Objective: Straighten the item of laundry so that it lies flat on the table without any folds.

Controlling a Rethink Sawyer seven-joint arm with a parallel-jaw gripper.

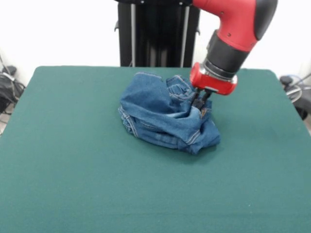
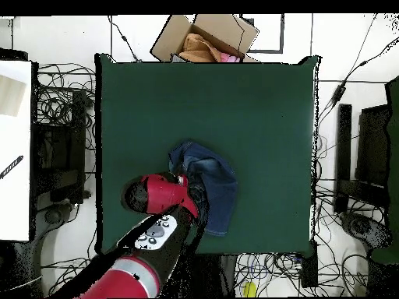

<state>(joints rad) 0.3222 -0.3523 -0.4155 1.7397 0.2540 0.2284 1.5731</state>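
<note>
The item of laundry (image 1: 163,114), a small pair of blue jeans, lies bunched in a crumpled heap with many folds on the green table (image 1: 73,174). It sits in the far half of the table, a little right of centre. My gripper (image 1: 200,103) comes down on the heap's right upper side, and its dark fingers are shut on a raised fold of denim. From overhead, the jeans (image 2: 210,183) lie near the table's (image 2: 257,109) bottom edge. The red wrist (image 2: 164,195) overlaps their left side and hides the fingertips.
An open cardboard box (image 2: 206,37) with cloth inside stands just beyond the table's top edge in the overhead view. Cables and dark equipment (image 2: 58,140) line the floor on both sides. Green cloth stretches wide around the heap.
</note>
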